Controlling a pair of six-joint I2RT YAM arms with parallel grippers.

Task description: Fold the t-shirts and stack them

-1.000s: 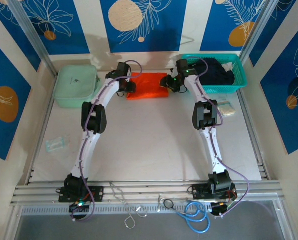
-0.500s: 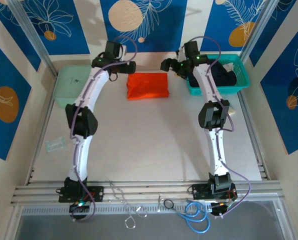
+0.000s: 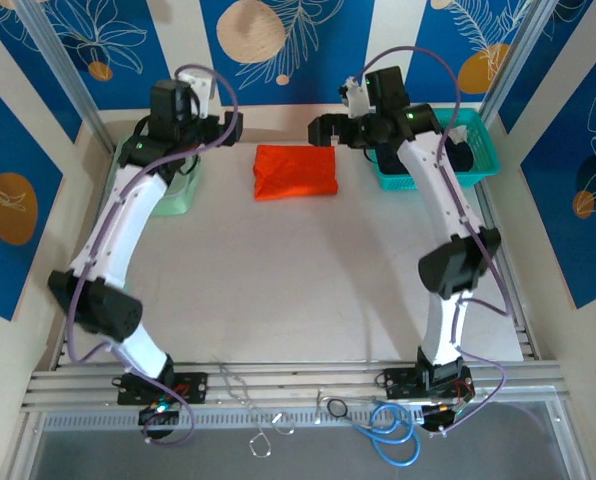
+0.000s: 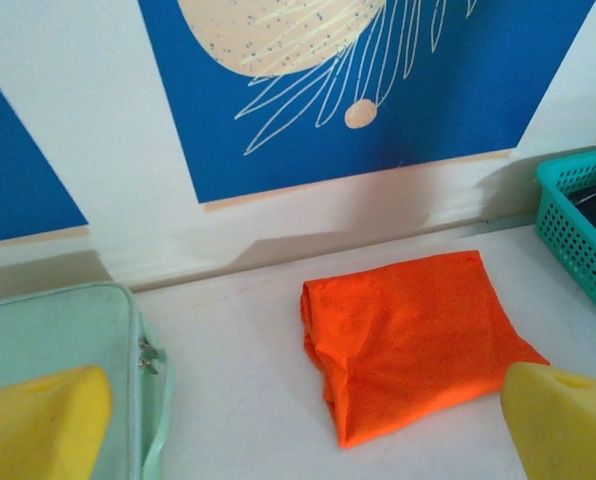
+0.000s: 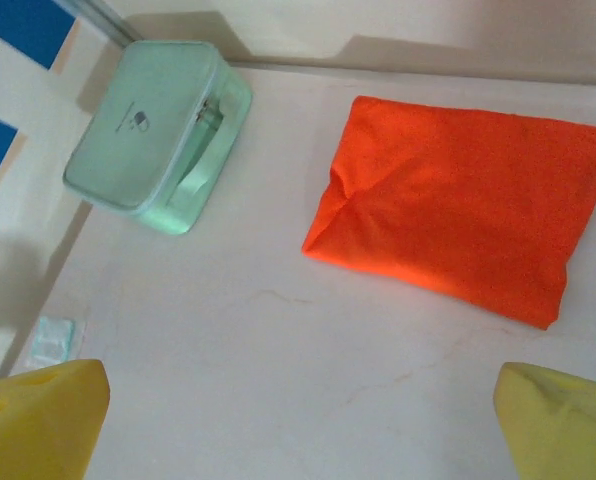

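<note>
Your left pincer [image 3: 230,128] hangs wide open above the far left of the table [image 3: 298,290], with nothing in it. From its own wrist camera you only catch the yellow fingertips [image 4: 40,420] poking in at the bottom corners; the rest is cut off. Same deal with the right pincer [image 3: 320,130]: it's spread wide and empty, up in the air just left of the basket [image 3: 483,165], and in its wrist view just the tips show.

The orange shirt [image 3: 296,172] lies flat on the table at the far middle, between the two pincers and touching neither. It's folded into a rough rectangle with a puckered crease along its left side.

The green box [image 3: 183,190] sits to its left, partly covered by your left arm. The black shirt [image 3: 458,153] is in the basket at far right, mostly behind the right arm, so you can't tell whether it's folded.
</note>
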